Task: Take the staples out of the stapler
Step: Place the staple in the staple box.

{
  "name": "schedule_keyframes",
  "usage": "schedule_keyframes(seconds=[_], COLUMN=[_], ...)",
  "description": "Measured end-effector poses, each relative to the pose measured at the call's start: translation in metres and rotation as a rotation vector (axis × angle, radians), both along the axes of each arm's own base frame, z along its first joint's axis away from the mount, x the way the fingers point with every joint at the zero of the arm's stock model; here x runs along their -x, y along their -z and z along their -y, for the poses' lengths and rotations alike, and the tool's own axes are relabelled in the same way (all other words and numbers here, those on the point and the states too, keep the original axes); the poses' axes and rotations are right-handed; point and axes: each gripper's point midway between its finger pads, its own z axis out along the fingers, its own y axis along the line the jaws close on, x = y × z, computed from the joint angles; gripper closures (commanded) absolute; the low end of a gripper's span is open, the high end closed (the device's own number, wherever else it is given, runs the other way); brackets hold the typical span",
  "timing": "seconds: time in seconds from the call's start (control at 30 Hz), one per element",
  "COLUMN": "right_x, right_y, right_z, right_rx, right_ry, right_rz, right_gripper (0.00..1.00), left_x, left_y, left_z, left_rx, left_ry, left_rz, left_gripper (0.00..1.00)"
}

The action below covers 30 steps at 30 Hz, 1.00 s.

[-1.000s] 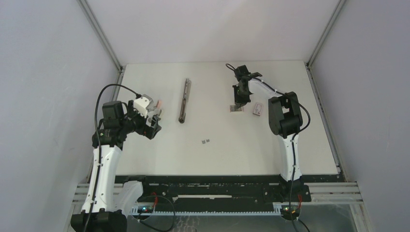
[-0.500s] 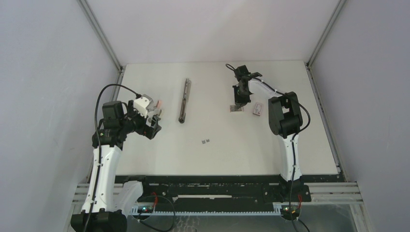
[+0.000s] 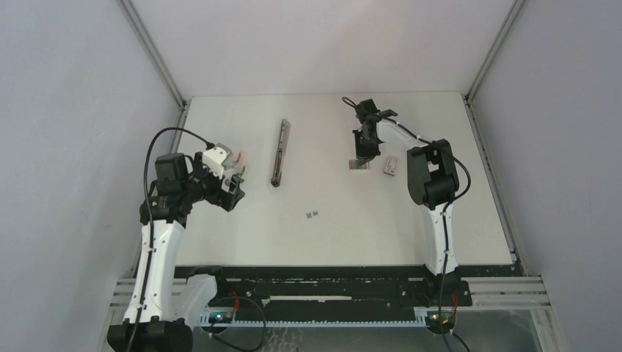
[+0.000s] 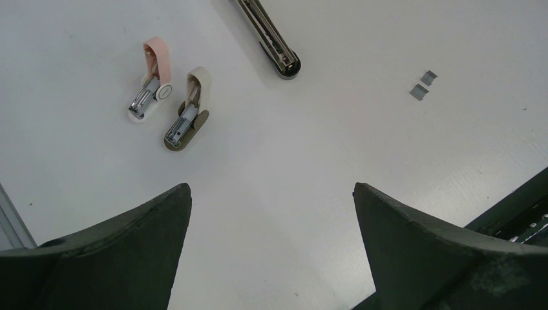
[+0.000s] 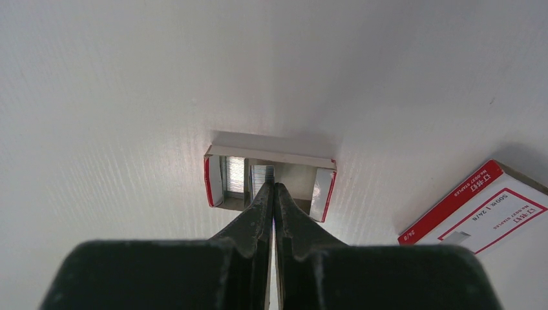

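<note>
The stapler (image 3: 279, 152) lies opened out flat and lengthwise on the white table, left of centre; its near end (image 4: 279, 57) shows at the top of the left wrist view. Two small strips of staples (image 3: 312, 215) (image 4: 423, 85) lie loose on the table nearer the arms. My left gripper (image 3: 235, 192) (image 4: 271, 194) hovers open and empty, left of the stapler's near end. My right gripper (image 3: 361, 157) (image 5: 272, 186) is shut, its tips down in an open red-and-white staple box (image 5: 216, 181) that holds silvery strips. Whether anything thin is pinched between them cannot be told.
A closed red-and-white staple box (image 3: 392, 166) (image 5: 478, 206) lies just right of the open one (image 3: 358, 165). Two small opened mini staplers, one pink (image 4: 150, 81) and one beige (image 4: 189, 110), lie left of the stapler. Grey walls enclose the table on three sides.
</note>
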Motion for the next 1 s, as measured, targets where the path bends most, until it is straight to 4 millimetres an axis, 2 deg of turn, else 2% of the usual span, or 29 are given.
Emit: schedule_keyframes(seconds=[1.0], right_x=[0.0004], right_y=[-0.0005], right_z=[-0.0013], right_rx=[0.009], right_ry=[0.005], right_rz=[-0.004], right_gripper=[1.0], left_x=[0.0], left_y=[0.0], left_z=[0.0], left_rx=[0.0], left_ry=[-0.001], left_rz=[0.0], left_gripper=[0.0])
